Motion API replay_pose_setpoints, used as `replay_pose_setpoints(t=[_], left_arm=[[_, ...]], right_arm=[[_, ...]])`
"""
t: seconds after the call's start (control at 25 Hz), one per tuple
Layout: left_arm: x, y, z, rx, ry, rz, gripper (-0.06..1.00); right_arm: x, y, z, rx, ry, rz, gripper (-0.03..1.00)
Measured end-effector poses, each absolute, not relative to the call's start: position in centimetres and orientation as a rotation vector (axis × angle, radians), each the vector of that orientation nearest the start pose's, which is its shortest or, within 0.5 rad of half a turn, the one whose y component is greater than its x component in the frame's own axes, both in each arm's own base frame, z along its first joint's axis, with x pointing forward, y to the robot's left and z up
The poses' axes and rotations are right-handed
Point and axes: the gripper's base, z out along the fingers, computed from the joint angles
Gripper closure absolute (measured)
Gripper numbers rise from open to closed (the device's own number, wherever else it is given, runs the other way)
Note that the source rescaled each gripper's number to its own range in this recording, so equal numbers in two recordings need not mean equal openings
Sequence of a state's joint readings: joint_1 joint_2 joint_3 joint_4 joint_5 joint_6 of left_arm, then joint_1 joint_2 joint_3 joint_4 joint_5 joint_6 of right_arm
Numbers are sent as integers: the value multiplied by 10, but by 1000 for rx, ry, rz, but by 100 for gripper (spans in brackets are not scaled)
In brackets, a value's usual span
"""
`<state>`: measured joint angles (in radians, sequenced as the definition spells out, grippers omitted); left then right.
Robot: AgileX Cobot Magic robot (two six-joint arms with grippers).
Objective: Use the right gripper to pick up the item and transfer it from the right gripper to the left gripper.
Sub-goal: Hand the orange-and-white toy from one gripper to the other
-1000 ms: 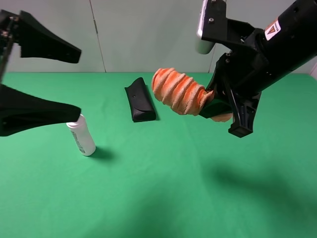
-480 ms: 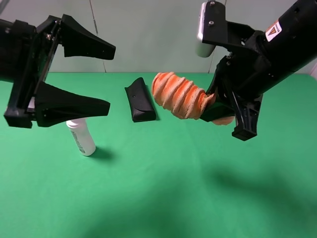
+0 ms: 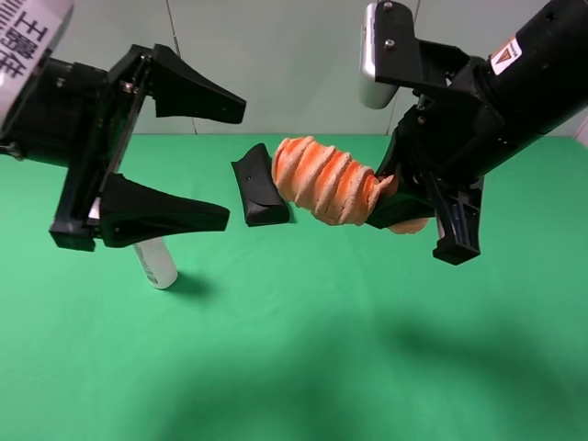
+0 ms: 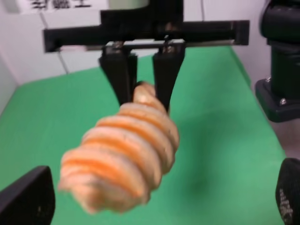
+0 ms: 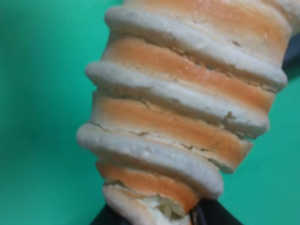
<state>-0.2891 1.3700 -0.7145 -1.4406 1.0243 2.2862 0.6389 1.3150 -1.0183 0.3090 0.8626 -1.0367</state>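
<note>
striped roll (image 3: 322,179) held above green table (image 3: 303,367), pale wall (image 3: 276,64) behind

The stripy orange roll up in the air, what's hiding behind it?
A flat black case lies on the green table behind the roll. The roll covers part of the case's right edge, so that bit can't be seen.

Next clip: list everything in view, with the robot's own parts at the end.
striped roll: one, orange and cream, held in the air above the table
case: one, black, flat on the table, behind the roll
bottle: one, white, on the table at left, partly hidden by the left gripper
table: one, green
left gripper: one, black, fingers wide open toward the roll's free end, not touching it
right gripper: one, black, fingers shut on the roll's other end
</note>
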Motion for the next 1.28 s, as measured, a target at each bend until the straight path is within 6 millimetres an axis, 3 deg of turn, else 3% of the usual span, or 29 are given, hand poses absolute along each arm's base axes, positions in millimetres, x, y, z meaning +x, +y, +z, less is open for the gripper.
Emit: replay_pose_setpoints(t=[0.36, 0.68, 0.92, 1.28], left_arm=[[230, -161, 252, 1546, 1312, -770, -6], [242, -167, 228, 1508, 1364, -854, -6], [245, -169, 231, 1495, 1330, -848, -6], [236, -188, 226, 1575, 1302, -792, -6]], right_arm=[[196, 172, 299, -1805, 1856, 239, 95], [195, 173, 299, -1820, 1834, 246, 95], [194, 175, 300, -1819, 1821, 273, 95], [193, 177, 301, -1820, 1803, 304, 95]])
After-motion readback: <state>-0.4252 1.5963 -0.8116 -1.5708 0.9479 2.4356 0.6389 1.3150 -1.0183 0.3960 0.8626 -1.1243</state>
